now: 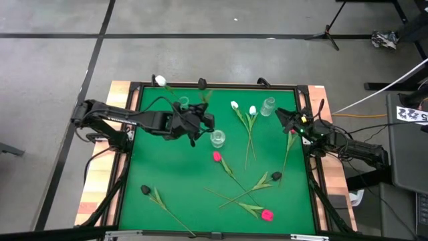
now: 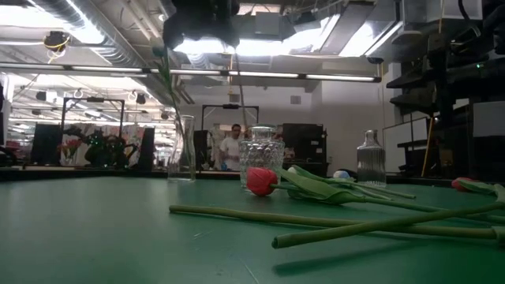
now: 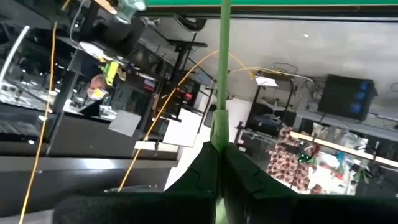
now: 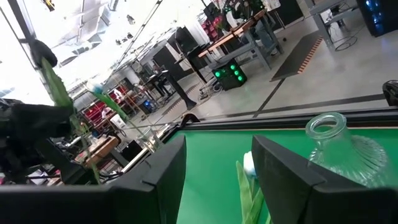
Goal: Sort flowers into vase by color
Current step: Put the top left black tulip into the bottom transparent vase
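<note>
My left gripper [image 1: 195, 126] is raised over the table's far middle, shut on the stem of a black tulip [image 1: 201, 83]. Its head and leaves also show in the right wrist view [image 4: 40, 53]. A white tulip [image 1: 160, 81] leans with its stem in the tall clear vase [image 1: 184, 102]. My right gripper [image 1: 289, 120] is open and empty at the far right, beside a round-bellied vase [image 4: 339, 146]. Its fingers stand on either side of a white tulip [image 4: 249, 165] lying farther off. Two white [image 1: 244, 108], three pink and two black tulips lie flat on the green mat. My left gripper pinches the black tulip's green stem [image 3: 219, 127] between its two shut fingers. The stem runs straight on past the fingertips, along them. The tulip is lifted clear of the table, with its head and leaves above the arm.
A faceted glass vase [image 1: 217, 138] stands mid-table, just right of my left gripper. Pink tulips [image 1: 217, 156] [image 1: 267, 215] [image 1: 292, 132] and black tulips [image 1: 277, 177] [image 1: 144, 190] lie with crossed stems over the near half. A raised black frame [image 1: 221, 85] edges the mat.
</note>
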